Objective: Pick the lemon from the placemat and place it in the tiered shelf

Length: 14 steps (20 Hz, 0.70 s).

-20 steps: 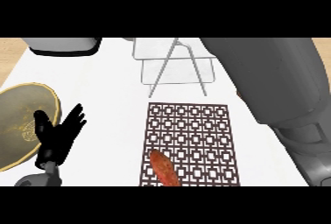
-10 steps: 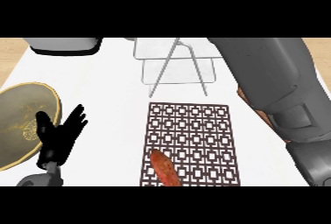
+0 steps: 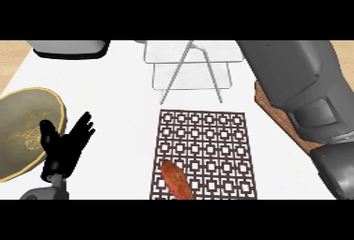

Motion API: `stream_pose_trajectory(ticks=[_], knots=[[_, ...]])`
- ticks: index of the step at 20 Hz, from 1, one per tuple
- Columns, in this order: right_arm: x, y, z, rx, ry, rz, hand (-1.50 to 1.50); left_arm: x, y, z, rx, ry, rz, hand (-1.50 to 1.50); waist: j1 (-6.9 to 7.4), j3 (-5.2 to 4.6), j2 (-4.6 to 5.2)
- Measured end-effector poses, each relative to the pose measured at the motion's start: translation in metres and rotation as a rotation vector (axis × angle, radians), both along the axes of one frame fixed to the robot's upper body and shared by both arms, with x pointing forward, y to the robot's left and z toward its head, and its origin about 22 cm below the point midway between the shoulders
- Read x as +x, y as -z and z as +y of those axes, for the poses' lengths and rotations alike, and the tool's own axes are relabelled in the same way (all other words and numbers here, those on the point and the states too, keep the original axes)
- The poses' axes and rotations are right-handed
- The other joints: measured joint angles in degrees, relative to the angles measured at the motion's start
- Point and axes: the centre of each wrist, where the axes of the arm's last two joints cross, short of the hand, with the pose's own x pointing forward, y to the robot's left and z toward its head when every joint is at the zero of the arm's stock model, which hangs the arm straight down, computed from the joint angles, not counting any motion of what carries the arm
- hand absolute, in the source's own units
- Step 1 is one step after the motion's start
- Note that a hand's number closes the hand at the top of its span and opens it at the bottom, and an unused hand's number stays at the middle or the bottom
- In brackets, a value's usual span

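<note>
**Right forearm shifts; pick not begun**

The right forearm [image 3: 304, 103] has moved slightly versus a second ago; its hand is out of view. The left hand [image 3: 66, 147] rests open. The elongated orange-red item [image 3: 176, 180], no obvious lemon, lies untouched on the placemat [image 3: 204, 140], short of the tiered shelf [image 3: 190, 70].

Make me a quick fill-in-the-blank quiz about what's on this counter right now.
1. The orange-red object lies on the ____.
2. The open left hand rests beside the gold-rimmed ____.
3. The tiered shelf stands ____ the placemat in the view.
Answers: placemat; plate; above
</note>
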Motion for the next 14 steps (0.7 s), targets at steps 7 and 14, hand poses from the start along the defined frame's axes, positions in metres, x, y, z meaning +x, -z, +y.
stream_pose_trajectory(ticks=[7, 14], knots=[[0.004, 0.002, 0.001, -0.032, 0.0, 0.01, 1.5, 0.006, 0.0, 0.0, 0.003, 0.0, 0.0, 0.0, -0.21, 0.03, -0.03], [0.005, -0.003, -0.006, 0.233, 0.056, -0.024, -1.5, 0.006, -0.001, 0.004, -0.001, -0.005, 0.008, 0.0, -0.43, 0.04, -0.15]])
